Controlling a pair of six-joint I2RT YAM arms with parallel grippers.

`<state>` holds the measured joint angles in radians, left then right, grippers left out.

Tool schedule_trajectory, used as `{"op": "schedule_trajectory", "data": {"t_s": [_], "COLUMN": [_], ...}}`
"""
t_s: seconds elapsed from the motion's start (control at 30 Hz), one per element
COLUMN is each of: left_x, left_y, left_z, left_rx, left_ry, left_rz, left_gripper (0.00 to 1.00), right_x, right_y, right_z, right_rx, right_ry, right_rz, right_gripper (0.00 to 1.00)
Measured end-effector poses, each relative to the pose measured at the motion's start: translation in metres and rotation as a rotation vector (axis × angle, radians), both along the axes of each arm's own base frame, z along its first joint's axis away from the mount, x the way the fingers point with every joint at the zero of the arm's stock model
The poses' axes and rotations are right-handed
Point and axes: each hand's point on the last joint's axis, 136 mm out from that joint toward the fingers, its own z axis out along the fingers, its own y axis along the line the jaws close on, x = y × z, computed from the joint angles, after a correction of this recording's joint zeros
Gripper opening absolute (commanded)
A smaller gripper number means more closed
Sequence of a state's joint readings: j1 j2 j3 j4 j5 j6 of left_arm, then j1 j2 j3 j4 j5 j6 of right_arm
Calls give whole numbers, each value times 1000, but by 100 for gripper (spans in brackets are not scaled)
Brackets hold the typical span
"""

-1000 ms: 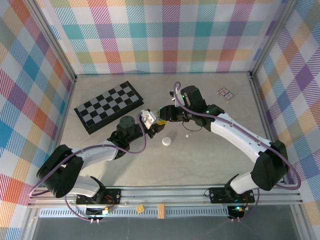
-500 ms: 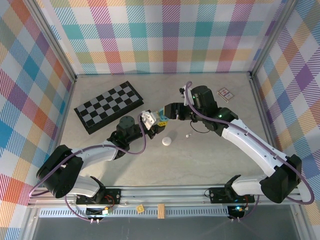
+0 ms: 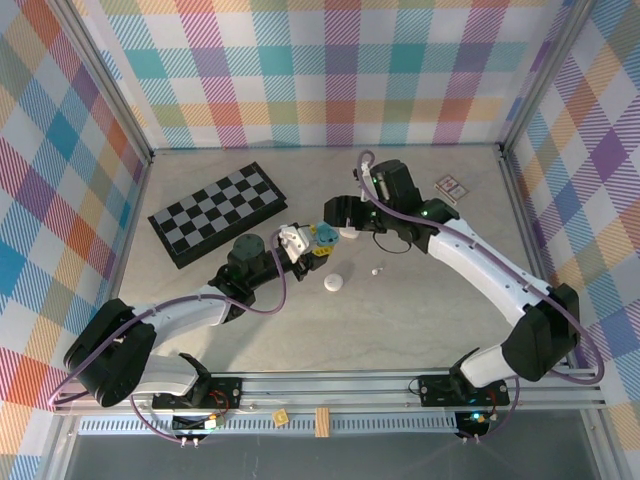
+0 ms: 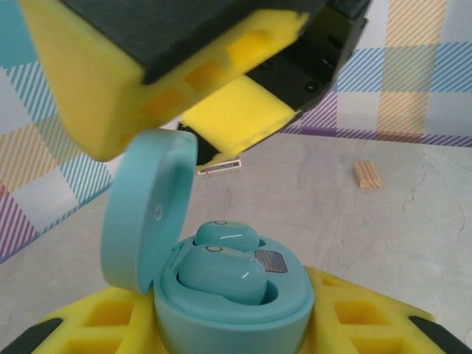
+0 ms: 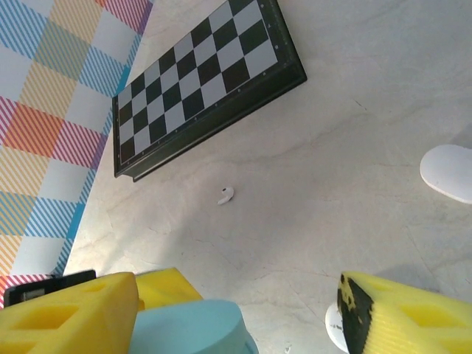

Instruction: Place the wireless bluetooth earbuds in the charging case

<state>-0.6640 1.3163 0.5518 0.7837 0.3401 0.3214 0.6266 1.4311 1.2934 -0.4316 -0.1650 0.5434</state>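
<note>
**Top external view.** The left gripper (image 3: pixel 304 240) pinches the pale blue oval plastic charging case (image 3: pixel 323 237) between its yellow foam pads. The right gripper (image 3: pixel 337 216) stands just beyond the case with its jaws apart. Near both jaws, on the pale marbled table (image 3: pixel 420 320), lie a white pebble-shaped plastic case (image 3: pixel 334 283) and a tiny white plastic earbud (image 3: pixel 377 270).

**Left wrist view.** The charging case (image 4: pixel 236 324) sits clamped between the left gripper's pads (image 4: pixel 96 324). Its hinged lid (image 4: pixel 147 210) stands open. Two pale blue plastic earbuds (image 4: pixel 221 274) lie seated in the wells, a detail the overhead view does not resolve. The right gripper's yellow pads hang just above the lid; whether they touch it cannot be told.

**Right wrist view.** The right gripper (image 5: pixel 236 317) has its jaws spread wide. The lid (image 5: pixel 193 328) lies between them, close by one pad and well apart from the other. Beyond the jaws are a black-and-white folding chessboard (image 5: pixel 206 81) and a loose white bud (image 5: pixel 226 195) on the table.
</note>
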Motion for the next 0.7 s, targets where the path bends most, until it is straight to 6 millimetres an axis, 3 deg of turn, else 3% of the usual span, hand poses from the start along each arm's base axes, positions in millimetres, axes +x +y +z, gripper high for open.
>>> {"op": "schedule_trajectory", "data": {"t_s": [0.13, 0.4, 0.6, 0.7], "left_x": [2, 2, -4, -7], "left_y": [1, 1, -2, -3], "left_z": [2, 19, 44, 51], "left_rx": [-10, -105, -221, -250], "left_ry": [2, 22, 22, 23], "left_rz": [18, 15, -26, -47], "left_gripper": [38, 38, 38, 38], "right_x": [-15, -30, -42, -44], "right_y": [-11, -15, 5, 16], "right_z": [-5, 6, 16, 25], "right_rx": [21, 295, 523, 614], "right_ry": [13, 71, 190, 237], "right_rz": [-12, -5, 79, 133], "right_gripper": [87, 91, 83, 71]}}
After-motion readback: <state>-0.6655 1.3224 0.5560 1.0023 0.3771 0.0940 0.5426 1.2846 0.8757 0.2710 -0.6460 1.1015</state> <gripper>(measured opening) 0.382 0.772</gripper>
